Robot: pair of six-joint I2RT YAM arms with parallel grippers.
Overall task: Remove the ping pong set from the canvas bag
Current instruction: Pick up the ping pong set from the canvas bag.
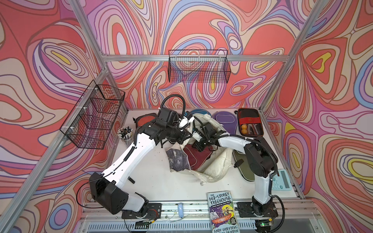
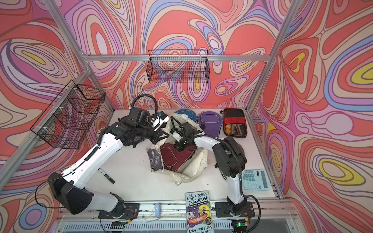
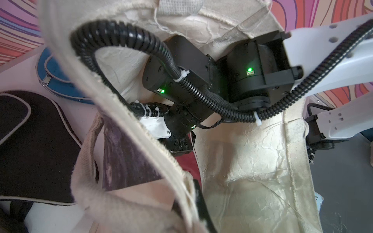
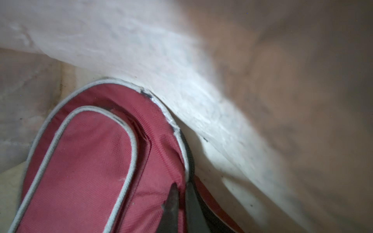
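Right hand [image 4: 181,199] pinches maroon paddle-shaped zip cover [image 4: 84,161] by its edge; left hand [image 1: 190,121] grips cream canvas bag [image 1: 218,161] at its rim. Best to draw cover out slowly, rim held up.

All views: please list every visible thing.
bag: 1, cream, table middle
maroon cover: 1, maroon, inside bag
blue cover: 1, blue, behind bag
purple cover: 1, purple, behind bag
olive cover: 1, olive, under right arm
black cover: 1, black, beside bag
paddle cases: 2, black-red, back right, back left
baskets: 2, black, on walls
book: 1, multicoloured, front edge
calculator: 1, pale blue, right edge
left gripper: 1, black, shut on bag
right gripper: 1, black, shut on maroon cover
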